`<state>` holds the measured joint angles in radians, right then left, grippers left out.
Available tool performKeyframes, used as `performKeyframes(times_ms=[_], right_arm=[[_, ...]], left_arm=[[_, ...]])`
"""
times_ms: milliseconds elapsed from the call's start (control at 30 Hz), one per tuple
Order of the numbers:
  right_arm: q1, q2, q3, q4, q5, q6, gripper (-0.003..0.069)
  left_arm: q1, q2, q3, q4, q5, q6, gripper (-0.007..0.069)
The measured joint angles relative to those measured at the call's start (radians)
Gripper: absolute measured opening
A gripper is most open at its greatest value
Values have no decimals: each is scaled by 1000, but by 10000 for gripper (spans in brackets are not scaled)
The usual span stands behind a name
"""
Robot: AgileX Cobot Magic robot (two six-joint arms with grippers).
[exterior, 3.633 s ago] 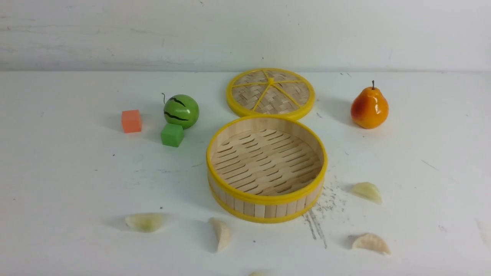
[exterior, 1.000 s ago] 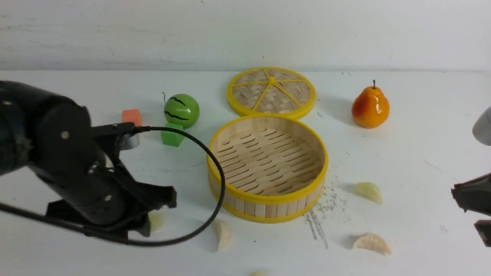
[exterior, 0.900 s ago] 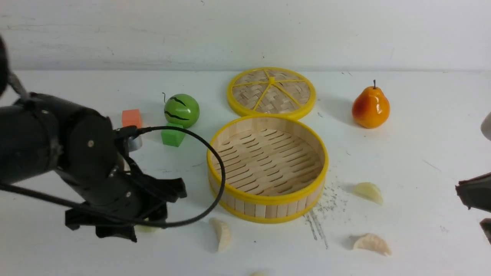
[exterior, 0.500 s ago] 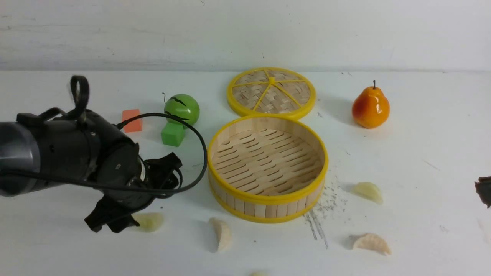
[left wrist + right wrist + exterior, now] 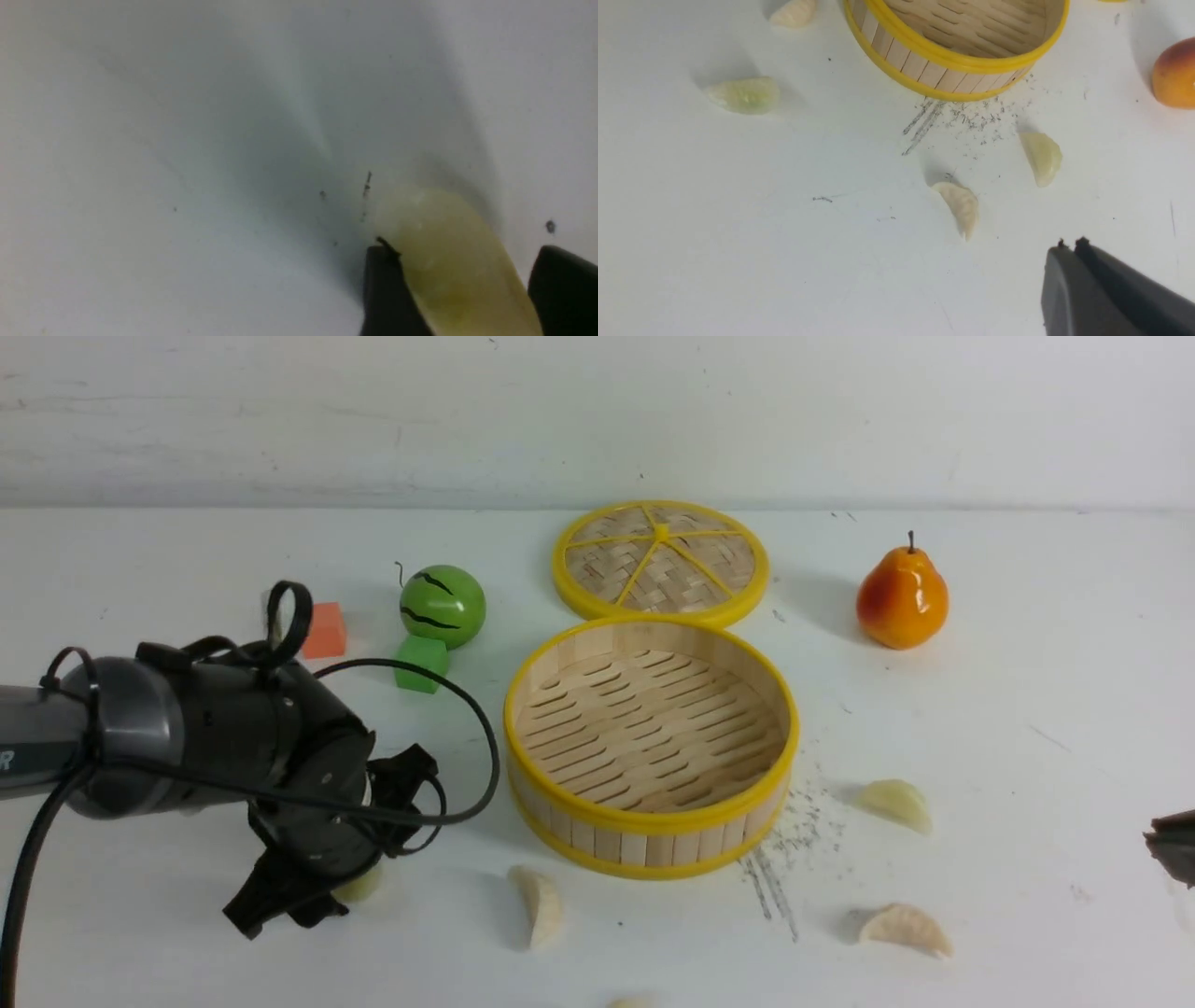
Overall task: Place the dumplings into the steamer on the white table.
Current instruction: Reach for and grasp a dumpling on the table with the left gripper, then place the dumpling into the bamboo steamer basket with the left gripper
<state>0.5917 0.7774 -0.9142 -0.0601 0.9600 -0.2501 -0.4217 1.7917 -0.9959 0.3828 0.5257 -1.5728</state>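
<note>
The steamer (image 5: 651, 821) stands empty mid-table; it also shows in the right wrist view (image 5: 924, 65). My left gripper (image 5: 285, 907) is down at the table, open, with its jaws either side of a yellowish dumpling (image 5: 362, 887). In the left wrist view one finger (image 5: 383, 280) touches that dumpling (image 5: 448, 252); the other stands just clear. Other dumplings lie at the front (image 5: 540, 905), at the bottom edge (image 5: 627, 1002) and on the right (image 5: 896, 803) (image 5: 904, 929). My right gripper (image 5: 1070, 245) is shut and empty, near the right-hand dumplings (image 5: 962, 207) (image 5: 1043, 156).
The steamer's woven lid (image 5: 660, 563) lies flat behind it. A green toy watermelon (image 5: 442, 606), a green cube (image 5: 420, 663) and an orange cube (image 5: 324, 630) sit back left. A pear (image 5: 902, 595) stands back right. My right gripper's tip (image 5: 1174, 845) shows at the right edge.
My left arm came in from the left and lowered its open gripper around the front-left dumpling, now mostly covered. My right gripper rose into view at the right edge.
</note>
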Motion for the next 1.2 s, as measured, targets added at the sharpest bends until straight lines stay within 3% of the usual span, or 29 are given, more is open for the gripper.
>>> performKeyframes(times_ms=[33,67,100,267,433,567,800,933,1200], right_arm=[[0,0,0,-1,1,0,9],[0,0,0,-1,1,0,10],[0,0,0,-2,1,0,11],[0,0,0,-4,3,0,12],[0,0,0,-4,6,0,15],[0,0,0,-4,6,0,21],[1,0,0,-4,-8,0,24],[1,0,0,-4,-10,0,31],[1,0,0,-3,-11,8,33]], left_arm=[[0,1,0,-3,0,19,311],[0,1,0,-3,0,23,311],[0,1,0,-4,0,55,240],[0,0,-3,-8,4,238,242],[0,2,-83,-11,114,498,237],[-3,3,-233,-40,258,711,228],[-65,15,-553,-211,392,1007,215],[-139,96,-752,-287,377,1087,206],[-235,390,-990,-291,288,1100,191]])
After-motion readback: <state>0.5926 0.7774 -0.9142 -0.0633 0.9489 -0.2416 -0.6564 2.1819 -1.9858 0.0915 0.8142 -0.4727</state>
